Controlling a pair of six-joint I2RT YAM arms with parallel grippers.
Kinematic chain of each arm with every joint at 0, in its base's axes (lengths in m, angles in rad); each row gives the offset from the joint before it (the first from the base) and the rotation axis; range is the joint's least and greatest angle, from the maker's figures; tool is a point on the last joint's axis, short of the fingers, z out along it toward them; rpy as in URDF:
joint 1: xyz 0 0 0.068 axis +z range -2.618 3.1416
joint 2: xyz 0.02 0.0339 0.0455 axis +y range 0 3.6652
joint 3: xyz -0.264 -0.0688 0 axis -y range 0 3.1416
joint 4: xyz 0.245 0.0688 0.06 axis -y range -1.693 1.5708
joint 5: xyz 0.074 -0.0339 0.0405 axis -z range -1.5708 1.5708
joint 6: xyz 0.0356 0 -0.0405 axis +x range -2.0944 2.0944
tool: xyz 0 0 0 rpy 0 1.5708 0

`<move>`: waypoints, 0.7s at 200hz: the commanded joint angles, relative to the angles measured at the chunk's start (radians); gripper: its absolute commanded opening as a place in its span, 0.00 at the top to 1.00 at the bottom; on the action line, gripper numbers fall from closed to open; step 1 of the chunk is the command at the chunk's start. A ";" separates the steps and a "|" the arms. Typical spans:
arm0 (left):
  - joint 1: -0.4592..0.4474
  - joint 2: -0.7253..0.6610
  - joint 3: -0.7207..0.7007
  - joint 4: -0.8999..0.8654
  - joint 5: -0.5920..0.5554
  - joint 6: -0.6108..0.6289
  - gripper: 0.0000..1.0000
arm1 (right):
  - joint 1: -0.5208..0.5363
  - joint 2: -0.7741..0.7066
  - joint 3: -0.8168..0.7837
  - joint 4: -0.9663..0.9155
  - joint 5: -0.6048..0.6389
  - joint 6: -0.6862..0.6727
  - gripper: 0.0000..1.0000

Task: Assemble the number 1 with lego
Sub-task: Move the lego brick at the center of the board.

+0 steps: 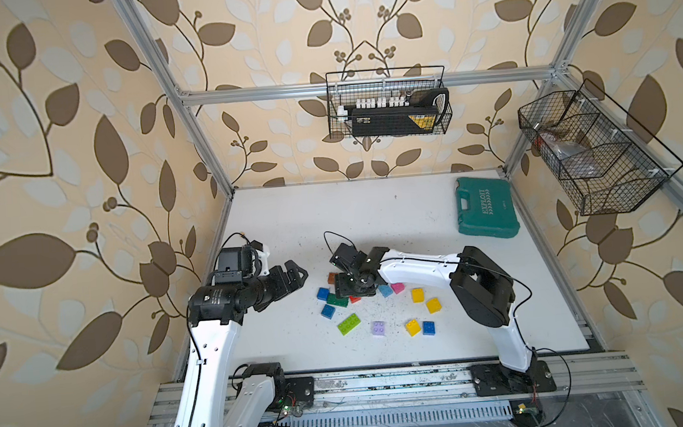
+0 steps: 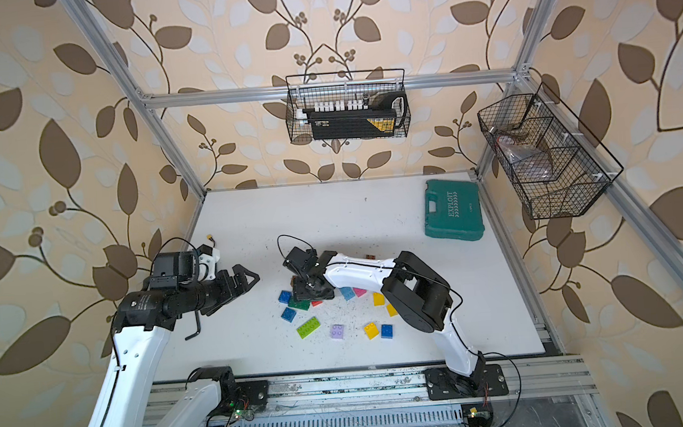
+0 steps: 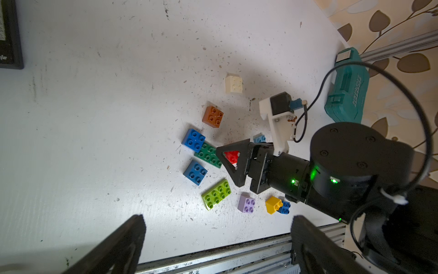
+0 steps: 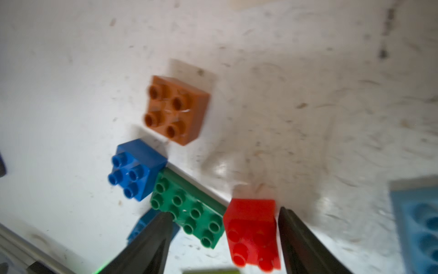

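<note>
Red brick [image 4: 251,227] lies unpinched between spread jaws of right gripper [image 4: 224,211], just beside long green brick [image 4: 187,213]; left gripper [image 1: 296,273] spread, well apart.

This is looking like a robotics lab: silver aluminium frame bars [image 1: 259,92] are enclosing a scuffed white desk [image 1: 331,215] with two black-and-white robot arms [image 1: 415,269].
</note>
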 commanded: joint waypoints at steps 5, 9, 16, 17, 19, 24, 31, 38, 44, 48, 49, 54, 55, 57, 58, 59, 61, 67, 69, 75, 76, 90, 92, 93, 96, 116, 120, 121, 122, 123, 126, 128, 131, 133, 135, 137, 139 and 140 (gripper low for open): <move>-0.008 -0.004 0.007 0.000 -0.007 0.005 0.01 | 0.018 0.030 0.068 -0.050 0.000 -0.024 0.26; -0.008 -0.006 0.007 -0.001 -0.007 0.005 0.01 | 0.016 0.026 0.066 -0.053 0.005 -0.025 0.26; -0.008 -0.005 0.007 0.000 -0.006 0.005 0.01 | 0.011 0.013 0.057 -0.057 0.014 -0.026 0.26; -0.008 -0.006 0.007 0.000 -0.006 0.005 0.01 | 0.010 0.010 0.055 -0.058 0.015 -0.026 0.26; -0.008 -0.006 0.007 -0.001 -0.007 0.005 0.01 | 0.008 0.003 0.052 -0.059 0.018 -0.026 0.26; -0.008 -0.007 0.007 -0.001 -0.007 0.005 0.01 | 0.001 -0.013 0.039 -0.062 0.025 -0.026 0.26; -0.008 -0.008 0.007 -0.001 -0.007 0.005 0.01 | -0.012 -0.041 0.014 -0.062 0.034 -0.026 0.26; -0.008 -0.008 0.007 -0.001 -0.007 0.005 0.01 | -0.029 -0.074 -0.017 -0.057 0.041 -0.026 0.26; -0.008 -0.008 0.007 0.001 -0.006 0.005 0.01 | -0.046 -0.102 -0.043 -0.051 0.043 -0.026 0.26; -0.008 -0.009 0.007 0.001 -0.006 0.005 0.01 | -0.059 -0.122 -0.064 -0.048 0.043 -0.026 0.26; -0.008 -0.009 0.007 0.001 -0.006 0.005 0.01 | -0.061 -0.127 -0.068 -0.047 0.044 -0.025 0.26; -0.008 -0.009 0.007 0.001 -0.006 0.005 0.01 | -0.079 -0.149 -0.092 -0.041 0.046 -0.026 0.25; -0.008 -0.009 0.007 0.001 -0.006 0.005 0.01 | -0.080 -0.153 -0.096 -0.039 0.046 -0.025 0.25; -0.008 -0.009 0.007 0.001 -0.004 0.005 0.01 | -0.089 -0.161 -0.103 -0.039 0.046 -0.026 0.25; -0.008 -0.009 0.007 0.001 -0.004 0.006 0.01 | -0.091 -0.165 -0.108 -0.039 0.046 -0.026 0.25; -0.008 -0.009 0.007 0.001 -0.005 0.005 0.01 | -0.095 -0.169 -0.112 -0.039 0.047 -0.039 0.25; -0.008 -0.008 0.007 0.001 -0.004 0.005 0.01 | -0.103 -0.176 -0.120 -0.038 0.048 -0.050 0.25; -0.008 -0.009 0.008 0.001 -0.004 0.005 0.01 | -0.126 -0.194 -0.139 -0.038 0.046 -0.059 0.25; -0.008 -0.009 0.007 0.001 -0.004 0.004 0.01 | -0.133 -0.200 -0.146 -0.038 0.046 -0.062 0.25; -0.008 -0.008 0.007 0.001 -0.004 0.005 0.01 | -0.155 -0.213 -0.163 -0.038 0.042 -0.066 0.25; -0.008 -0.009 0.007 0.001 -0.004 0.004 0.01 | -0.159 -0.215 -0.166 -0.038 0.041 -0.068 0.25; -0.008 -0.009 0.007 0.001 -0.004 0.005 0.01 | -0.206 -0.237 -0.198 -0.031 0.028 -0.081 0.25; -0.008 -0.010 0.008 0.001 -0.004 0.005 0.01 | -0.211 -0.239 -0.200 -0.030 0.027 -0.083 0.25; -0.008 -0.010 0.007 0.001 -0.004 0.005 0.01 | -0.214 -0.239 -0.202 -0.029 0.026 -0.085 0.25; -0.008 -0.011 0.006 0.001 -0.004 0.005 0.01 | -0.222 -0.241 -0.205 -0.028 0.024 -0.090 0.25; -0.008 -0.009 0.007 0.001 -0.005 0.004 0.01 | -0.263 -0.233 -0.208 -0.024 0.008 -0.114 0.25; -0.008 -0.009 0.006 0.001 -0.005 0.004 0.01 | -0.265 -0.228 -0.204 -0.024 0.005 -0.119 0.25; -0.008 -0.009 0.006 0.001 -0.005 0.004 0.01 | -0.265 -0.227 -0.204 -0.023 0.004 -0.120 0.25; -0.008 -0.009 0.006 0.001 -0.005 0.004 0.01 | -0.265 -0.225 -0.203 -0.023 0.004 -0.121 0.25; -0.008 -0.009 0.006 0.001 -0.005 0.005 0.01 | -0.264 -0.223 -0.201 -0.022 0.003 -0.122 0.25; -0.008 -0.009 0.007 0.001 -0.006 0.004 0.01 | -0.264 -0.218 -0.199 -0.022 0.002 -0.126 0.25; -0.008 -0.008 0.007 0.001 -0.006 0.004 0.01 | -0.265 -0.215 -0.196 -0.023 -0.001 -0.129 0.25; -0.008 -0.008 0.006 0.001 -0.006 0.005 0.01 | -0.265 -0.208 -0.191 -0.023 -0.002 -0.132 0.25; -0.008 -0.007 0.007 0.001 -0.006 0.004 0.01 | -0.265 -0.205 -0.188 -0.024 -0.004 -0.135 0.25; -0.008 -0.007 0.006 0.002 -0.006 0.004 0.01 | -0.264 -0.200 -0.184 -0.026 -0.005 -0.137 0.25; -0.008 -0.007 0.007 0.001 -0.006 0.004 0.01 | -0.264 -0.196 -0.180 -0.027 -0.006 -0.139 0.25; -0.008 -0.007 0.007 0.001 -0.006 0.004 0.01 | -0.264 -0.192 -0.177 -0.029 -0.007 -0.141 0.25; -0.008 -0.007 0.007 0.001 -0.006 0.004 0.01 | -0.264 -0.190 -0.175 -0.029 -0.008 -0.142 0.25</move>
